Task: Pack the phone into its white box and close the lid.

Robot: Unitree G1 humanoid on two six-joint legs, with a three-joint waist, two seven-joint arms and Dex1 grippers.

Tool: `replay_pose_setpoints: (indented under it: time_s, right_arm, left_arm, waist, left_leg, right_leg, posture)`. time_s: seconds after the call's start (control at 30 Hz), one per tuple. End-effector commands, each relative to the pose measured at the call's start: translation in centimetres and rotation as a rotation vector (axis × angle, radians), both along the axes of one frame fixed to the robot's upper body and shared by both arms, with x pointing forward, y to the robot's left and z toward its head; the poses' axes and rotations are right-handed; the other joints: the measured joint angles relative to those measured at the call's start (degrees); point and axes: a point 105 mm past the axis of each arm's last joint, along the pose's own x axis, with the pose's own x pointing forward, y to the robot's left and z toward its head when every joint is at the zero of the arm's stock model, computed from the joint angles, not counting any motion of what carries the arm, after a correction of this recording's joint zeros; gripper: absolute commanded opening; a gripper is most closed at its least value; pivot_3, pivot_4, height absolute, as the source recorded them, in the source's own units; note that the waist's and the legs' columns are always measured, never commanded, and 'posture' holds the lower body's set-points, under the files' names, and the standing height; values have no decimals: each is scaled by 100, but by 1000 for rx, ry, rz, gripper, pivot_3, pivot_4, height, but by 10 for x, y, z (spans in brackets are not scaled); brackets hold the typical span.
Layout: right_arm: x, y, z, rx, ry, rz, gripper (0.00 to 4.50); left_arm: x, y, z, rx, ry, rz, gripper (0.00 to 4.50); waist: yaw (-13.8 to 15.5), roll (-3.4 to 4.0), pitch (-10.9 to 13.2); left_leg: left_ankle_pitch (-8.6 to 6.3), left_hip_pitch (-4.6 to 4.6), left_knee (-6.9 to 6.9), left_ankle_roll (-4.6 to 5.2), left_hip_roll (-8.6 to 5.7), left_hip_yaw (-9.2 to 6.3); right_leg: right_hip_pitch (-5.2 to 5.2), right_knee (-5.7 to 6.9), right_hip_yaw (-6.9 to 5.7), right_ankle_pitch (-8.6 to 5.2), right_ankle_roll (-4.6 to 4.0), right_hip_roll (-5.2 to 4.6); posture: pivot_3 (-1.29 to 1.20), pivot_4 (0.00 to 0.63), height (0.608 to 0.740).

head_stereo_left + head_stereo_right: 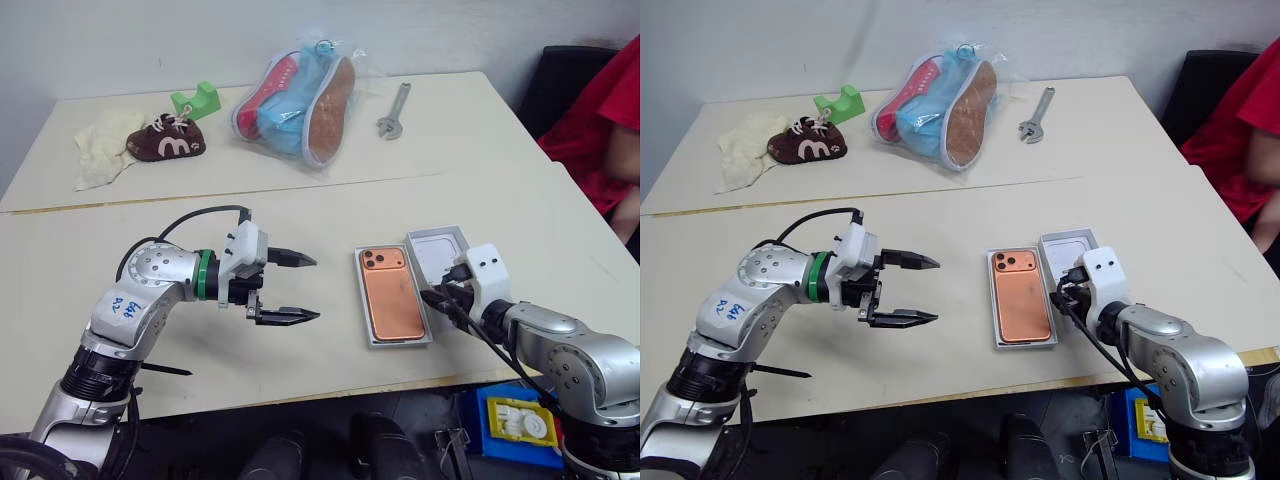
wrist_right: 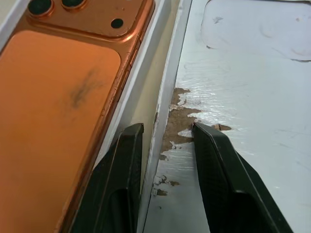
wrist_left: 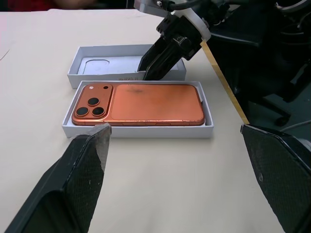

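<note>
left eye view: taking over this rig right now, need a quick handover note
Left gripper: open, empty, above the table left of the phone.
Right gripper: open, fingers astride the left wall of the second tray, not clamped.
Phone: lies camera side up inside a white tray.
Second tray: open side up beside it, brown smear on its floor.
Done: phone seated.
Left: probably grip the second tray, turn it over and fit it onto the phone's tray.

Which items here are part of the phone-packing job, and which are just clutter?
Job: phone, white tray holding it, second white tray, right pincer straddling its wall.
Lying about: brown shoe, cloth, green block, bagged sneakers, wrench.
</note>
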Motion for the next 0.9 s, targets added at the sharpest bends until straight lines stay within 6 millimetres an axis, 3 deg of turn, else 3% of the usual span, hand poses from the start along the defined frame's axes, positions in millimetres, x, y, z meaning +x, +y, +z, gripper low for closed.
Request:
replay_pose_setpoints:
  time_s: [0.03,0.2,0.4,0.57,0.7,0.8,0.9]
  right_arm:
    - [1,-3,-3,-38,-19,-18,1381]
    - [4,0,4,-31,-60,-23,34]
    - [-8,12,46,142,-117,47,34]
    - [-22,62,85,600,-73,351,34]
    - [-37,102,92,836,37,532,34]
    - [-47,131,96,1028,199,575,34]
    - [-46,144,87,1124,293,543,34]
  left_arm:
    - [2,-2,10,-13,-43,-2,4500]
    - [5,-4,9,-20,-44,8,4500]
    - [6,-2,5,-28,-32,25,4500]
    - [13,8,5,-25,-42,79,4500]
    - [19,26,4,-2,-56,148,4500]
    - [19,41,2,11,-55,208,4500]
    - [16,49,0,21,-55,243,4500]
  waist:
    - [1,-1,0]
    - [3,-1,-1]
    - [-3,2,1]
    - [-72,3,1]
    - [-139,9,2]
    - [-197,12,5]
    - [-288,10,3]
  left_leg:
    - [0,0,2,0,0,0]
    - [0,0,8,0,0,0]
    - [0,-4,12,0,-1,0]
    - [0,-3,7,-1,5,-1]
    - [0,3,-5,-1,9,-7]
    - [0,16,-13,-1,6,2]
    - [0,19,-7,-1,4,26]
  right_leg:
    - [0,0,0,0,0,0]
    - [2,0,1,0,0,0]
    - [-1,4,1,0,0,0]
    - [-1,6,-7,0,0,2]
    - [-1,22,-43,2,-5,-5]
    - [-5,20,-118,11,-26,-31]
    - [-2,5,-213,12,-28,-78]
  posture:
    - [0,150,740]
    - [0,150,740]
    - [0,150,740]
    - [0,150,740]
    - [0,150,740]
    - [0,150,740]
    - [0,150,740]
